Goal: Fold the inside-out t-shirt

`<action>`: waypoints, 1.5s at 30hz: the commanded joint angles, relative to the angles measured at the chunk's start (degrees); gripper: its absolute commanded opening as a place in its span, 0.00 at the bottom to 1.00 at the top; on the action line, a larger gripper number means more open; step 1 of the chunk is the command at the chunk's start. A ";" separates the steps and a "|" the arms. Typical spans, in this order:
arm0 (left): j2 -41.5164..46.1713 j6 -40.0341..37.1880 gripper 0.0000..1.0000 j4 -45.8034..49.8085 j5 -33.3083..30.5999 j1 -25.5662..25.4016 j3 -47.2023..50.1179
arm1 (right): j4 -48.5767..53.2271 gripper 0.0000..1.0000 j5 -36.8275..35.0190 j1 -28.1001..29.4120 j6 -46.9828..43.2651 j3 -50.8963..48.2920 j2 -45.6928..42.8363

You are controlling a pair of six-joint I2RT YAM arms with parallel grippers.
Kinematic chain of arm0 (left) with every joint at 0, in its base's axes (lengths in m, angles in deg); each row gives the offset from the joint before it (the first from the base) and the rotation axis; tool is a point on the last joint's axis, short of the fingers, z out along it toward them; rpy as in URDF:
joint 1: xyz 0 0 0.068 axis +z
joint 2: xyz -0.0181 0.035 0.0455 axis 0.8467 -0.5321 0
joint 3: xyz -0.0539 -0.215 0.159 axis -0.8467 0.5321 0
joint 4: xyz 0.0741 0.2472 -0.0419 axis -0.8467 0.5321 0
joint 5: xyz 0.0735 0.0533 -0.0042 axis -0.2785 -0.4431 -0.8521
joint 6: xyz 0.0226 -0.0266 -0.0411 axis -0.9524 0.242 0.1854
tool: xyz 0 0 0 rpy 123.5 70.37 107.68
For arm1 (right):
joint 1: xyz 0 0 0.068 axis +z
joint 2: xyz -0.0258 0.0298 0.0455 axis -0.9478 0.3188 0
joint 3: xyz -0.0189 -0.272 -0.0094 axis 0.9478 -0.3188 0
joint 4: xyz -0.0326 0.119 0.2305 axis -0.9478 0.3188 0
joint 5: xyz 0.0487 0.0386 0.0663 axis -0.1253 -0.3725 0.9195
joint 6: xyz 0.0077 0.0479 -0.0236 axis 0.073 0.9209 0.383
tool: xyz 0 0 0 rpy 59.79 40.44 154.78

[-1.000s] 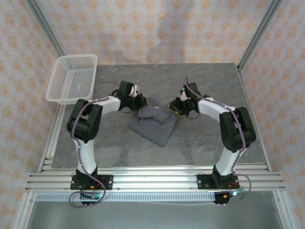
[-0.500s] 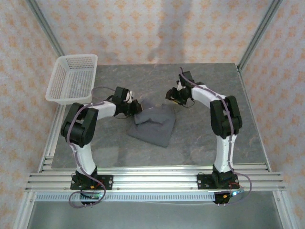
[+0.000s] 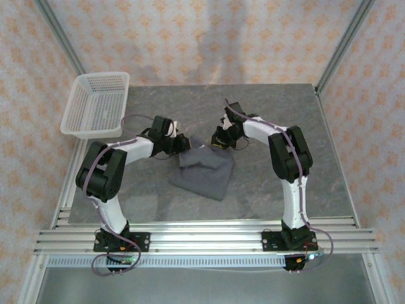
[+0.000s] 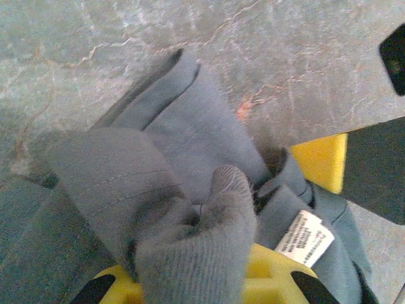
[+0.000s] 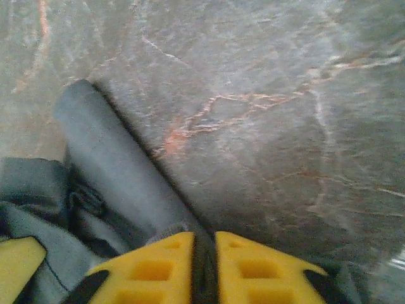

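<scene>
Patterned wallpaper backs a grey marbled desk (image 3: pixel 266 190). The left jaws clamp bunched cloth of the dark slate-grey soft-fabric t-shirt (image 3: pixel 205 174); the right jaws are pressed together on its far fold. It lies crumpled mid-desk, with a white mesh basket (image 3: pixel 95 104) at the far left corner.

Right tool (image 5: pixel 204 246) pinches t-shirt (image 5: pixel 114 158)

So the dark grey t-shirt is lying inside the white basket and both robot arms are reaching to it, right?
No. The dark slate-grey soft fabric t-shirt isn't inside the white plastic mesh basket; it lies on the grey marbled table, apart from the basket, as the top external view shows. The left arm and the right arm do reach to it.
</scene>
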 commanded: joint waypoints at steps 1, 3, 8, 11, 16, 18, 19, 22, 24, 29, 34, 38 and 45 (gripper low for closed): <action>1.44 -1.59 0.12 -1.26 0.16 -0.25 -1.36 | -4.09 0.06 3.37 -0.19 2.72 -1.10 -5.57; 1.48 -1.53 0.12 -2.65 1.21 -0.25 -0.84 | -6.42 0.03 4.87 -0.11 2.55 -1.10 -7.13; 2.66 -1.92 0.12 -0.67 -0.31 -0.30 0.51 | -7.91 0.00 4.26 0.45 -1.36 1.32 -4.39; 5.07 -3.46 0.12 1.00 -3.28 -0.50 2.59 | -4.39 0.00 2.59 2.15 -4.33 5.75 0.34; 11.24 -3.60 0.12 3.39 -10.68 -1.77 8.00 | -0.06 0.02 2.03 6.02 -8.92 12.48 5.57; 13.38 -2.76 0.13 2.74 -13.20 -2.01 10.60 | 1.49 0.05 1.18 7.52 -10.62 14.59 6.65; 14.16 -2.55 0.13 2.87 -14.97 -2.08 11.71 | 2.58 0.07 0.46 8.24 -11.74 15.66 7.27; 16.44 1.12 0.13 3.43 -20.95 -2.48 15.03 | 8.85 0.21 -3.76 10.02 -15.39 19.98 9.74; 18.09 3.16 0.13 5.10 -25.36 -3.14 16.86 | 12.92 0.32 -8.12 11.14 -17.66 21.68 10.07; 21.42 6.01 0.13 2.99 -27.93 -4.63 22.37 | 11.65 0.49 -22.07 12.28 -17.49 13.59 3.75; 20.83 6.70 0.13 0.10 -26.51 -5.53 24.70 | 10.14 0.56 -26.06 12.28 -16.19 7.41 0.77; 20.86 6.77 0.13 -0.16 -26.89 -5.53 24.84 | 8.82 0.53 -11.86 13.20 -15.13 6.11 2.29; 19.68 6.25 0.13 -3.72 -24.53 -5.51 25.80 | 5.04 0.50 -1.88 16.93 -13.15 8.57 6.05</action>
